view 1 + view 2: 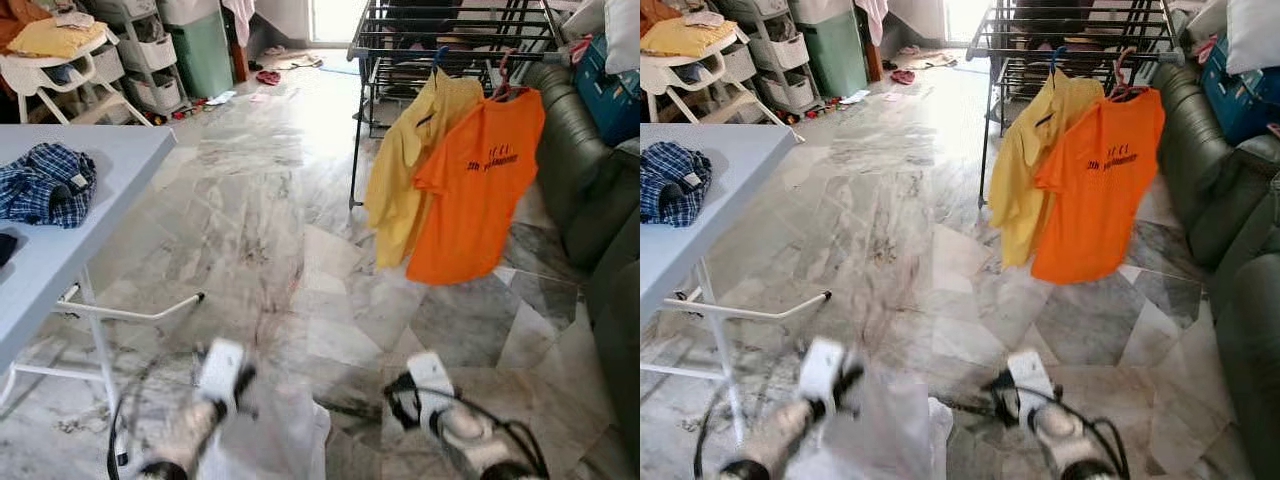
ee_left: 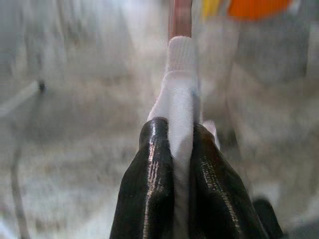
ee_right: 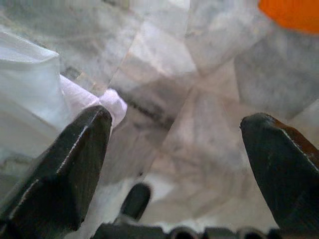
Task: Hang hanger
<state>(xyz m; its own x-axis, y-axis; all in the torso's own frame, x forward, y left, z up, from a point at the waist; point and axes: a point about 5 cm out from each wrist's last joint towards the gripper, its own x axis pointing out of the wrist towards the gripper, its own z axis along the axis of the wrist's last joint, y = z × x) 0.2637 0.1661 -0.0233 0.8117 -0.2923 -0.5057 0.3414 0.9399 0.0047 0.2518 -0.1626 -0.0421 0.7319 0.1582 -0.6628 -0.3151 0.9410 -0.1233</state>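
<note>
Both silver arms low before the robot over the marble floor (image 1: 260, 230), left gripper (image 2: 182, 144) jaws clamped on a white garment (image 2: 180, 94) on a pinkish hanger (image 2: 180, 15), right gripper (image 3: 174, 144) beside it, jaws wide apart, orange shirt (image 1: 475, 190) and yellow shirt (image 1: 405, 170) hanging on drying rack (image 1: 450, 45) ahead.

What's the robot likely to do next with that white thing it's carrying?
Probably walk forward toward the drying rack. The left gripper is shut on a white garment on a hanger, the right gripper is open, and the rack, holding an orange shirt and a yellow shirt, stands across the floor.
</note>
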